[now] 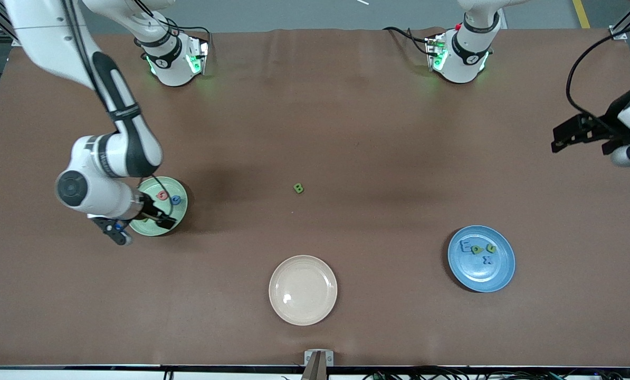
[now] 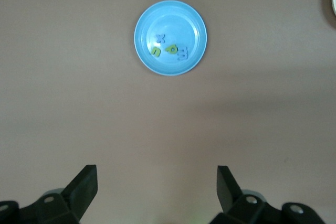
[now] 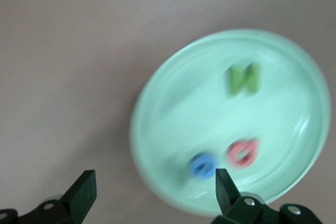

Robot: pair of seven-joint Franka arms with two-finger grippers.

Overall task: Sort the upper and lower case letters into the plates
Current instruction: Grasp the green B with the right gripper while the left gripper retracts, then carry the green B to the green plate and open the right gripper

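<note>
Right gripper (image 3: 152,192), jaws apart and empty, hangs over the mint plate (image 1: 180,186) (three letters in); left gripper (image 2: 157,187) waits open; green B (image 1: 298,188) sits mid-table, unsorted.

arms (image 1: 104,163): white shells, black joints | bases (image 1: 175,58): green lights | fingers (image 2: 84,187): black

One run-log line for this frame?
right gripper: open over mint plate | left gripper: open, waiting | green letter: unsorted | blue plate: four letters
</note>
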